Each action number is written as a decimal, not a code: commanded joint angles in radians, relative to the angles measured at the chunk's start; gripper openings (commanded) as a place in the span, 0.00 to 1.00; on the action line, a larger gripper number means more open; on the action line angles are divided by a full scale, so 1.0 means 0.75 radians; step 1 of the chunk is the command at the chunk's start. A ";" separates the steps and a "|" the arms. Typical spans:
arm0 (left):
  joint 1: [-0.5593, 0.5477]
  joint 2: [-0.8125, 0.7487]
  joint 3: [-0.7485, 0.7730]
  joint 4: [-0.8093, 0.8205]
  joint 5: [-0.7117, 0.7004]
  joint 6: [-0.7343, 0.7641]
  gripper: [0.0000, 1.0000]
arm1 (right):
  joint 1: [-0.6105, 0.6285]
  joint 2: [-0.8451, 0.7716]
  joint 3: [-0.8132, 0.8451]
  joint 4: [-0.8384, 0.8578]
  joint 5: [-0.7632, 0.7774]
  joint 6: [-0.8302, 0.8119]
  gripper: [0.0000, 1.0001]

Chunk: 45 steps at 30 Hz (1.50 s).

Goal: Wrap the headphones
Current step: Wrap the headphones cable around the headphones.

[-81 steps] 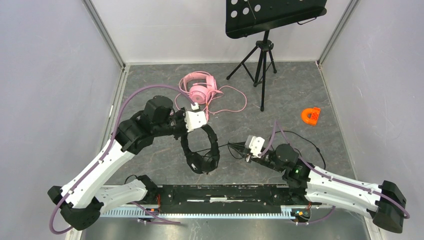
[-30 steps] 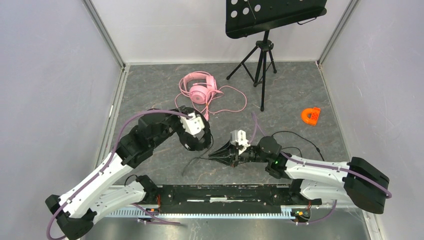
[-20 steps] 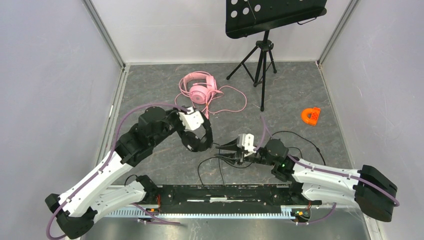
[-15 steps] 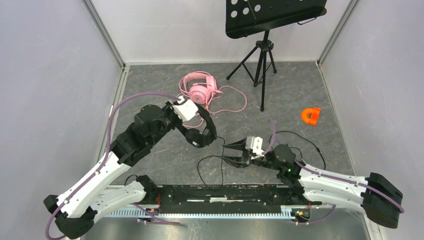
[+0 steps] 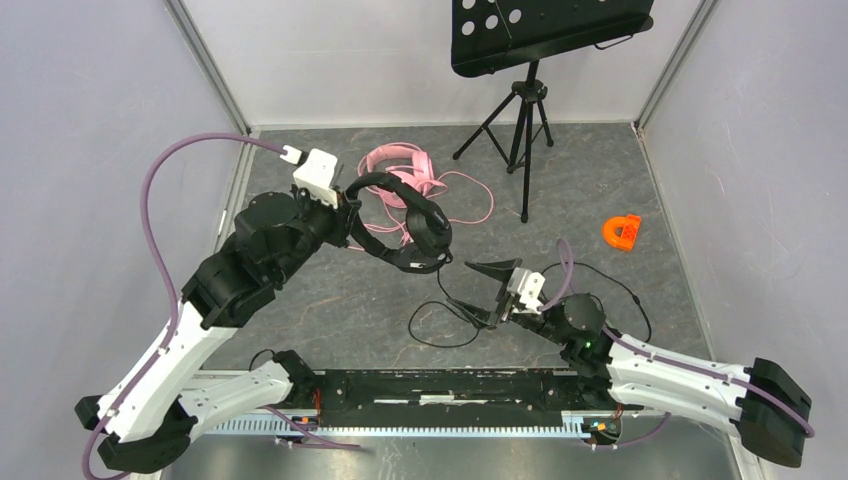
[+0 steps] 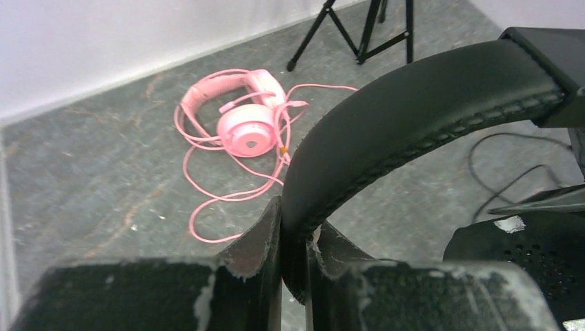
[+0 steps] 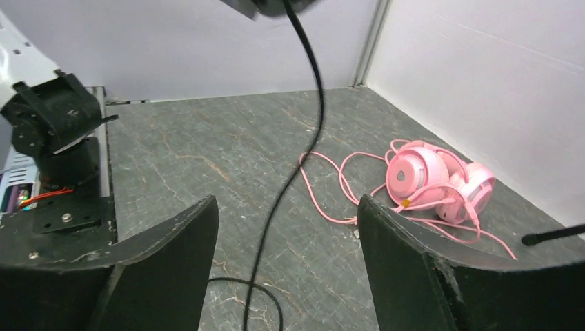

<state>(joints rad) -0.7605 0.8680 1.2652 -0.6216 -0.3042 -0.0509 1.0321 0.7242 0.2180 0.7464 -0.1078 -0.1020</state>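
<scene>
Top view: the left gripper clamps the black headset by its headband, holding it above the tabletop. The pink headset lies just behind.
Left wrist: the jaws pinch the headband tightly.
Right wrist: the right gripper gapes wide and empty, with the black cable hanging before it.

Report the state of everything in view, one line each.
black headphones: held off the table by the headband, unwrapped.
pink headphones: lying on the table, unwrapped.
left gripper: shut on the black headphones.
right gripper: open around the black cable, not gripping it.
orange piece: lying on the table.
music stand: upright.
</scene>
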 commanded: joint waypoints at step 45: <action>0.002 0.226 0.331 -0.474 1.318 -0.162 0.02 | -0.239 0.377 0.360 0.236 -0.299 -0.263 0.26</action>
<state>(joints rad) -0.7586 1.0317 1.5219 -0.9627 0.5575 -0.2504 0.8604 1.0222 0.4309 0.9031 -0.3271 -0.2783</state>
